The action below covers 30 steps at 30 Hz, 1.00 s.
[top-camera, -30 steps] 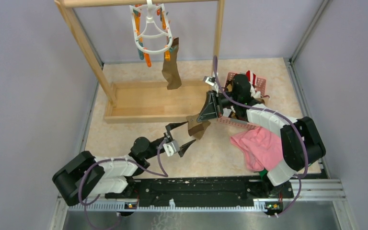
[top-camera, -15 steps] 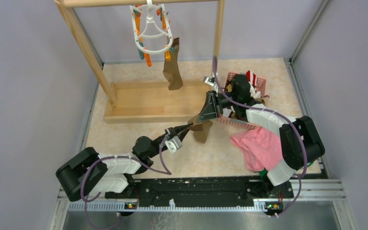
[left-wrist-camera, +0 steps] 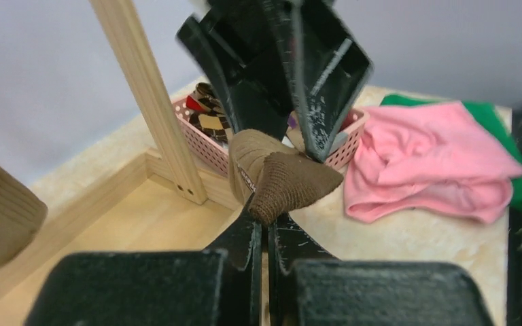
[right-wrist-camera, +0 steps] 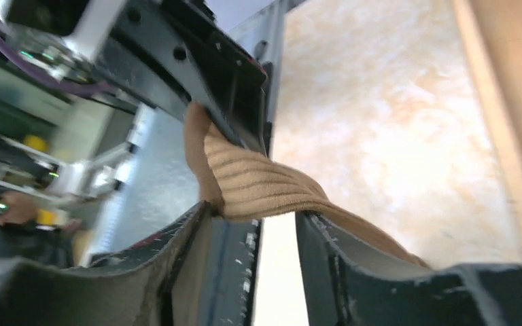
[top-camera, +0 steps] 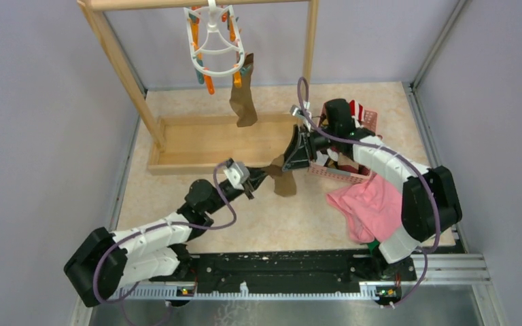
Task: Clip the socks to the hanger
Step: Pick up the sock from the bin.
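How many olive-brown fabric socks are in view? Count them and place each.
2. One olive-brown sock hangs clipped to the white plastic hanger; the second sock is pinched in the left gripper. The pink plastic basket may hide more.

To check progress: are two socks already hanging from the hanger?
No, only one brown sock hangs from the white hanger in the top view.

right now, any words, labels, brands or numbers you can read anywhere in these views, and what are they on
No text is readable in any view.
The brown sock has a thin pale strip with dark specks near its fold, possibly a label: too blurred to read.
The hanger, pink basket and pink cloth show no print.
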Each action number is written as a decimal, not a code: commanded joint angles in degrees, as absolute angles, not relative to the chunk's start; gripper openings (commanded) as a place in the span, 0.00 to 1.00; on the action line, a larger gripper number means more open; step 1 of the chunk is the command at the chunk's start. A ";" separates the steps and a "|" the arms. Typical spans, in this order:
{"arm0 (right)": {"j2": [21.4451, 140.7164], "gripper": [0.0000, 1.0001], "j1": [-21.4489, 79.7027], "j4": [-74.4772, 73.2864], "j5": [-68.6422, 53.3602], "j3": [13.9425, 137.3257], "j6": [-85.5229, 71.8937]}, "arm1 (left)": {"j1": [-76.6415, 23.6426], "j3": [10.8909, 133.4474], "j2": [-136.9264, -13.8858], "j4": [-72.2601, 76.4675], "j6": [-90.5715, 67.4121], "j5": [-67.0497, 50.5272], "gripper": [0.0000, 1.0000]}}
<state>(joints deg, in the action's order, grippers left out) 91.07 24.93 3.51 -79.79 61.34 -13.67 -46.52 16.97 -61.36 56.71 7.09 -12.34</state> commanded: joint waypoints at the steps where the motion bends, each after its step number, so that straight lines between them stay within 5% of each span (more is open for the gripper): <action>1: 86.66 0.51 24.39 -35.60 -69.20 73.37 30.02 | -39.56 22.90 -58.66 42.25 -17.85 -20.36 0.00; 6: 82.76 0.56 24.30 -40.98 -62.52 73.27 43.21 | -30.31 25.88 -63.96 42.21 -38.97 -35.92 0.00; 17: 79.24 0.63 24.39 -35.72 -63.12 66.59 52.97 | -29.40 32.83 -78.51 50.40 -53.75 -52.18 0.00; 30: 81.07 0.42 28.45 -30.76 -66.47 66.94 43.16 | -29.79 33.24 -82.70 54.41 -56.78 -52.41 0.00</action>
<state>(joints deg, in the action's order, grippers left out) 80.97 26.68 -33.10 -63.86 65.98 45.21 -29.63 31.11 -82.15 50.04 -55.77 -51.24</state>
